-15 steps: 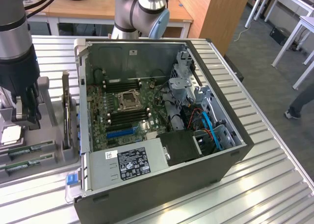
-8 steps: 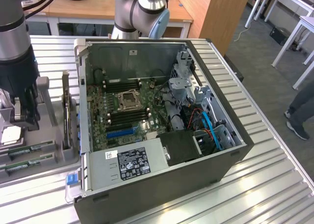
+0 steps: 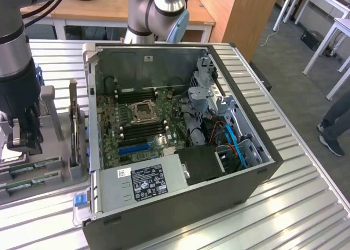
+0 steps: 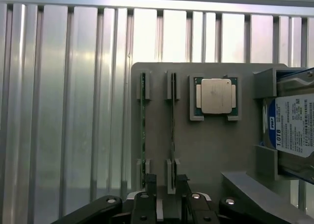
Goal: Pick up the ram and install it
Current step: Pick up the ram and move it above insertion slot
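Here's the gripper (image 4: 167, 197) hanging over the near edge of the grey holder plate (image 4: 211, 150), which sits at the edge of the bench (image 4: 64, 111) on the exterior view's left. Its fingers (image 4: 150, 189) are apart, with a clear gap between them. The ram (image 4: 172, 131) stands on its thin edge in a pair of slotted blocks on that plate. Its long axis runs straight away from the gripper, in line with that gap, and one finger sits to either side of its near end. Whether the pads touch it yet, I can't tell; it looks like a straddle, not a clamp. It's a tight spot: a second stick (image 4: 143, 126) stands parallel just beside the ram, and one finger comes down in the lane between the two. Farther along the plate sits a processor (image 4: 216, 95) in its own cradle, and past that a hard drive (image 4: 293, 128) held between grey brackets, both well clear of the fingers. The open computer case (image 3: 262, 168) takes up the middle of the bench, with its motherboard (image 3: 117, 124) face up and dark memory slots (image 3: 143, 131) beside the socket. The ram is not yet lifted.
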Tool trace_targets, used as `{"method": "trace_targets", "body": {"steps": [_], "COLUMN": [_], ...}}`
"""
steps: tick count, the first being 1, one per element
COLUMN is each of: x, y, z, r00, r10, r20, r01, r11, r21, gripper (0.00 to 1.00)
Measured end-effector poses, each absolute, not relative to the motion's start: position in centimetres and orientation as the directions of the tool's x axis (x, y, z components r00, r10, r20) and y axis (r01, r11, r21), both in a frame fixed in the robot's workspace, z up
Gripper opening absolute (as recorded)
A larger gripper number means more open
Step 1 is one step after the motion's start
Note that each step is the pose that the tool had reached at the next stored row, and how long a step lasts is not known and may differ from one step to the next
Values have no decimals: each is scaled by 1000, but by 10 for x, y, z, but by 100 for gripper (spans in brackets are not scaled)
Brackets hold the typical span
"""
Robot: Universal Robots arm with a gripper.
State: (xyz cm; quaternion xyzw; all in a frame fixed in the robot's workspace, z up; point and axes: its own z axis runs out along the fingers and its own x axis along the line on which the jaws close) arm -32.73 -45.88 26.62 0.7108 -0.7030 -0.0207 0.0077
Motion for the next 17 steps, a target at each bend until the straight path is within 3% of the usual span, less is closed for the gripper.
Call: {"method": "trace_targets", "body": {"steps": [17], "x": [-328], "y": [-471], "z": [259], "r00": [11], "r10": [-1000], "r20": [-19], "r01": [-999], "r11": [-11], "r21": [40], "gripper": [30]}}
